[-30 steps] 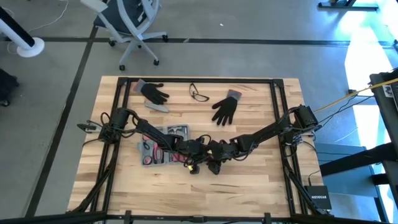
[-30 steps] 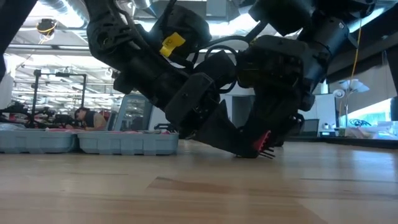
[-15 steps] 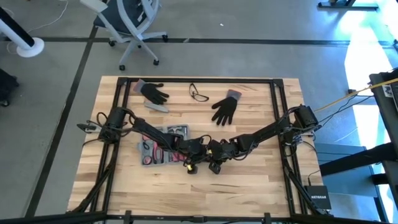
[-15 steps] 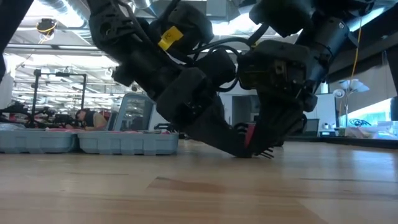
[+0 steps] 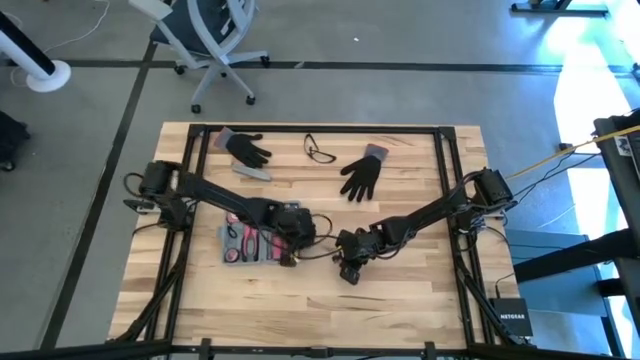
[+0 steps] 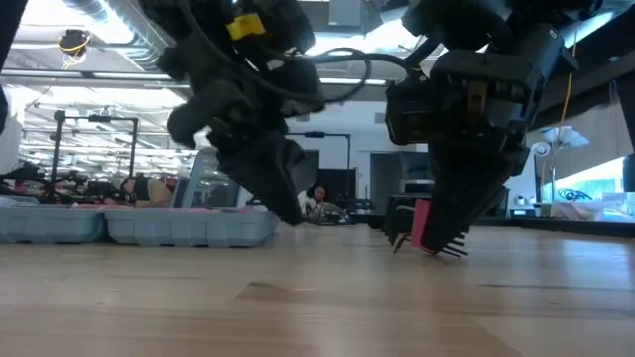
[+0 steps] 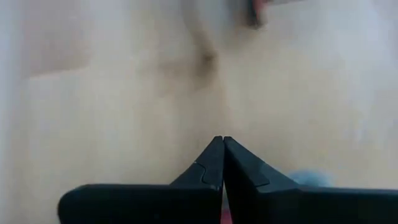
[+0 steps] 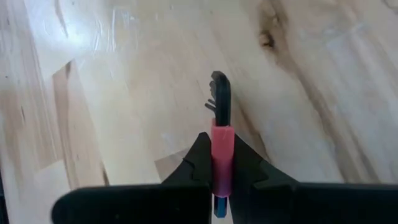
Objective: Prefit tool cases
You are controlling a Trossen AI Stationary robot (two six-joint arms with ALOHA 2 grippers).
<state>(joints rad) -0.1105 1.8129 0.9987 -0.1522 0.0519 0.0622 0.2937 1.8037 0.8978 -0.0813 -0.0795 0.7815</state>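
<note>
We see tool case (image 5: 250, 243) open on table (image 5: 400, 290), left of centre. Right gripper (image 8: 221, 163) fingers clenched on pink-handled tool (image 8: 221, 127) beside it; left gripper (image 7: 222, 163) pinched empty. Tool not yet seated.

It looks like a big workshop: a wooden table (image 5: 400, 290) on a grey floor (image 5: 80, 200), an office chair (image 5: 215, 40), and ceiling pipes (image 6: 94, 20).
</note>
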